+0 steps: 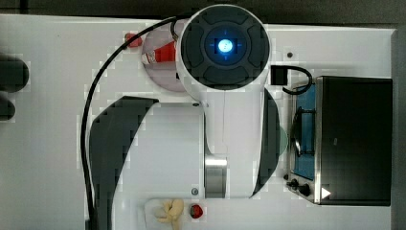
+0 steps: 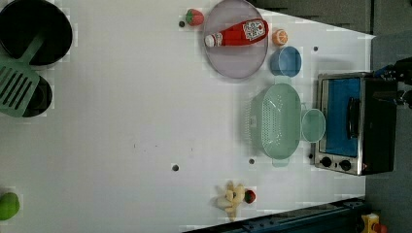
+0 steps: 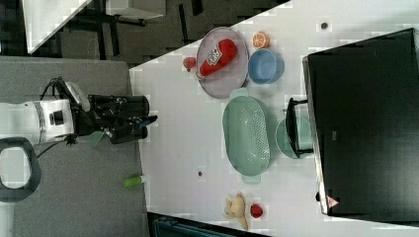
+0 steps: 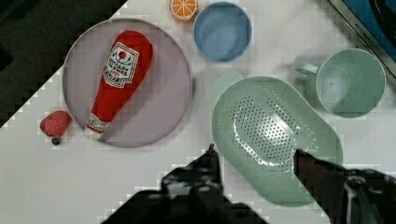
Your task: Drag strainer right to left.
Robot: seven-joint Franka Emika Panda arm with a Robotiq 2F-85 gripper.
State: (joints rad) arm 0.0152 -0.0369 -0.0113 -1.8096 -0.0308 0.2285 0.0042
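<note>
Strainer lies flat on the white table, untouched. In the left view it sits just left of the green mug and toaster oven, below the blue bowl and the ketchup bottle on its plate. Gripper hangs above the strainer, fingers apart, holding nothing.

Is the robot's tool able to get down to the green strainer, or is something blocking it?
Probably yes. The tool hangs open above the strainer, which lies uncovered. The green mug and the plate sit beside it, not over it.
</note>
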